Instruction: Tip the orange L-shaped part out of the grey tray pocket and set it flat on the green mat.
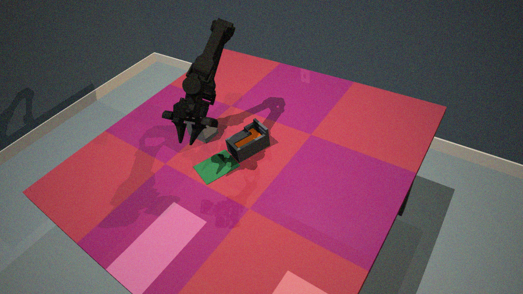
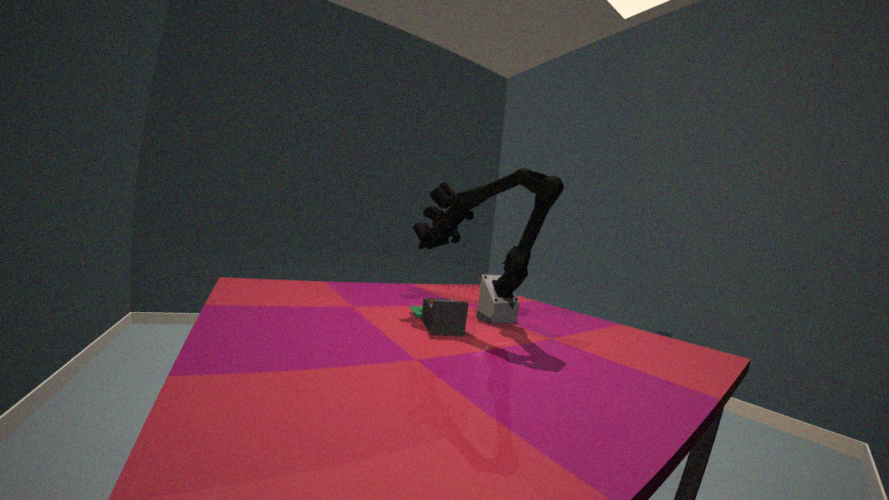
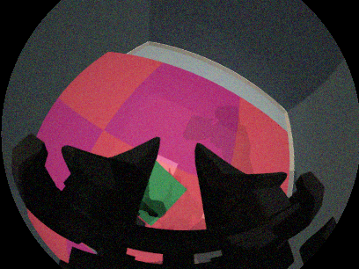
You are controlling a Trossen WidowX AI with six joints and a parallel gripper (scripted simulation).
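The orange L-shaped part (image 1: pixel 247 138) lies flush in the pocket of the grey tray (image 1: pixel 250 150) (image 2: pixel 445 318) near the middle of the table. The green mat (image 1: pixel 210 169) (image 2: pixel 415 312) (image 3: pixel 167 190) lies flat right beside the tray. My gripper (image 1: pixel 185 141) (image 2: pixel 423 242) (image 3: pixel 178 144) hangs high above the table, well clear of the tray, and points down towards the mat. Its fingers stand partly apart with nothing between them. In the wrist view the mat shows between the fingers and the tray is hidden.
The arm's grey base block (image 1: pixel 208 134) (image 2: pixel 493 301) stands close to the left of the tray. The table top is a red and magenta checker with pale patches near its front edge. A grey floor with a low rim surrounds the table.
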